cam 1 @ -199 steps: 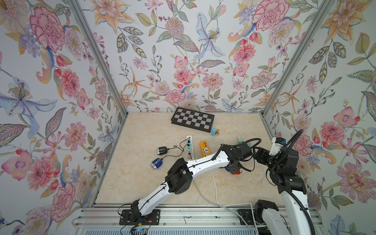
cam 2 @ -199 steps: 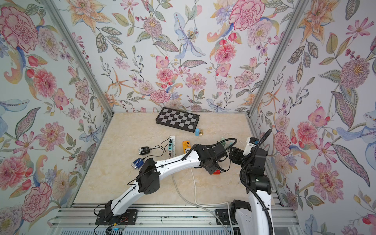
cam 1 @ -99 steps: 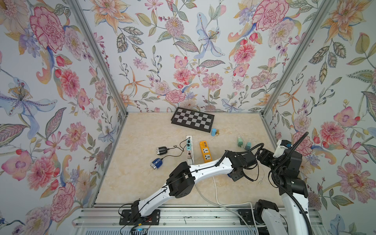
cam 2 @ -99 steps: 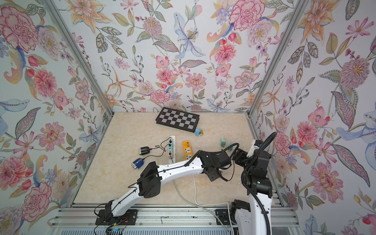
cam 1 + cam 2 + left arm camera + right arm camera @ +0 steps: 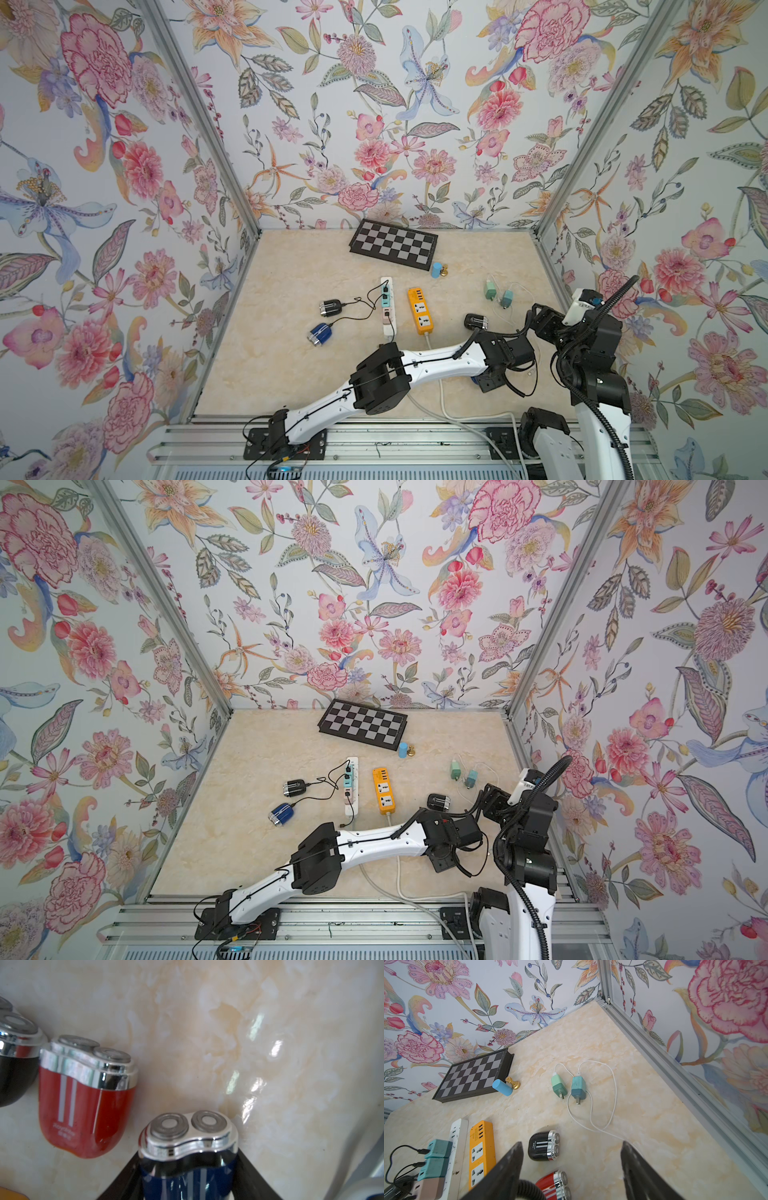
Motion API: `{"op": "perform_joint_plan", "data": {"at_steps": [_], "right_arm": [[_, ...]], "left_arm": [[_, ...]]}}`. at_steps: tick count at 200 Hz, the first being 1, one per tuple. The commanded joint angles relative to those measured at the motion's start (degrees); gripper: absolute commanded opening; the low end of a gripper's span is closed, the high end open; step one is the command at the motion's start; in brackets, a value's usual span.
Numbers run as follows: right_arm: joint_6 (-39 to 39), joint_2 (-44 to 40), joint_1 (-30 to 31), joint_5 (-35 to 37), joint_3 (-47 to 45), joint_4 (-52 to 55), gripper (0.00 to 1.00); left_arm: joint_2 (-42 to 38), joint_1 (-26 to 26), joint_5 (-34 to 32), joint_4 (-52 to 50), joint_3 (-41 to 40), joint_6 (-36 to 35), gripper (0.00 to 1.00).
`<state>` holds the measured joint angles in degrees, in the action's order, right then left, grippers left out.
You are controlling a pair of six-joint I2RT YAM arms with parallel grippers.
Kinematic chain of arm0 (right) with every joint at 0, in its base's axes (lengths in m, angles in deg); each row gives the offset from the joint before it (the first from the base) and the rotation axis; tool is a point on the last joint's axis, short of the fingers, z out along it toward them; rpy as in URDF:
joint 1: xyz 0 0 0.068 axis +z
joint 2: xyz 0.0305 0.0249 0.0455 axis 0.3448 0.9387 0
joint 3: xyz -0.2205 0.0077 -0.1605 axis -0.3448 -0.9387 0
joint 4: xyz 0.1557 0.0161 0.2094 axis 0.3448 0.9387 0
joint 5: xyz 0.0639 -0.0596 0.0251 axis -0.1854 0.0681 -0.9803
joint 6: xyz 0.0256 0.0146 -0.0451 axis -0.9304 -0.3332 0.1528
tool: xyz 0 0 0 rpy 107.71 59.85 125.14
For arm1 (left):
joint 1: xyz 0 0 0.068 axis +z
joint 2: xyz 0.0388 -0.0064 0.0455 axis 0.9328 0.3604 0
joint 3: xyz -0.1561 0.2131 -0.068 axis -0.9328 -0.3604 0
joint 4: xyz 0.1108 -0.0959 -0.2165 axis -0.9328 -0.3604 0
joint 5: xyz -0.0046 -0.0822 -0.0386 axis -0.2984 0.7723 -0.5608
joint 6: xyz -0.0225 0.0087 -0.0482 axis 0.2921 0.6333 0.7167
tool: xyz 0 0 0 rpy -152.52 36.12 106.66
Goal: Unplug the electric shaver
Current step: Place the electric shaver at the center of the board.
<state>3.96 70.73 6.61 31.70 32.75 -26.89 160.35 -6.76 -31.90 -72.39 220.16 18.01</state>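
Three shavers are gathered on the near right of the tabletop (image 5: 249, 1043), which I read as the drop-off spot for freed ones. They are the black shaver (image 5: 543, 1149), the red shaver (image 5: 85, 1101) just beside it, and the dark blue shaver (image 5: 187, 1178). My left tool (image 5: 188, 1151) has the dark blue one clamped across its body, with the shaving heads pointing away from the wrist. No lead shows on it in the left wrist view, so I judge it unplugged. I cannot tell whether it rests on the surface yet. The left arm reaches right across from its base to get there and hides that shaver in both top views. My right tool (image 5: 571, 1142) hangs above the same corner with its jaws wide apart and nothing between them, parked clear of the left arm, I think. On the left, the wired blue shaver (image 5: 320, 334) and the wired black shaver (image 5: 331, 307) trail thin black leads to adapters in the white power strip (image 5: 387, 305). Those are the ones left to unplug. The orange power strip (image 5: 419, 311) beside it has no plug in it. When letting go, I would keep a gap from the red shaver so that the opening fingers do not knock it.
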Motion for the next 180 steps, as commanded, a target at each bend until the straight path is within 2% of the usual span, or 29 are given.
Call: {"op": "perform_joint_plan", "data": {"at_steps": [1,16,32,40,51,64,70,94,126,180], "right_arm": [[1.03,-0.79,0.20,-1.17,-1.04,1.27,0.75],[1.02,-0.87,0.36,-1.31,-1.22,1.33,0.76],[1.10,-0.98,0.38,-1.22,-1.31,1.34,0.76],[1.21,-1.08,0.38,-1.21,-1.31,1.34,0.76],[1.69,-1.11,0.47,-1.26,-1.06,1.32,0.76],[2.28,-1.11,0.47,-1.18,-0.62,1.33,0.76],[2.50,-0.96,0.55,-1.11,-0.37,1.34,0.77],[3.72,-0.42,0.64,-1.69,0.59,1.31,0.77],[5.41,-0.16,0.64,-2.27,2.03,1.34,0.77],[10.64,1.36,0.82,-1.33,7.10,2.03,0.76]], "left_arm": [[2.04,-0.63,-1.58,-1.03,2.00,-1.04,0.14],[2.94,-0.44,-2.31,-1.53,2.38,-0.41,0.18],[3.25,-0.29,-2.44,-2.18,2.92,0.13,0.28],[2.99,-0.28,-2.44,-2.15,2.79,0.06,0.37],[2.18,-0.32,-3.19,-1.80,2.59,0.13,0.57],[0.99,-0.30,-3.91,-1.03,2.10,0.23,0.74],[0.46,-0.30,-4.19,-0.54,1.87,0.42,0.78],[-0.94,-0.21,-4.34,0.43,1.29,0.48,0.86],[-2.55,-0.16,-7.04,-0.52,1.73,0.55,0.88],[-11.25,1.34,-10.62,0.65,-0.31,1.43,0.94]]}}
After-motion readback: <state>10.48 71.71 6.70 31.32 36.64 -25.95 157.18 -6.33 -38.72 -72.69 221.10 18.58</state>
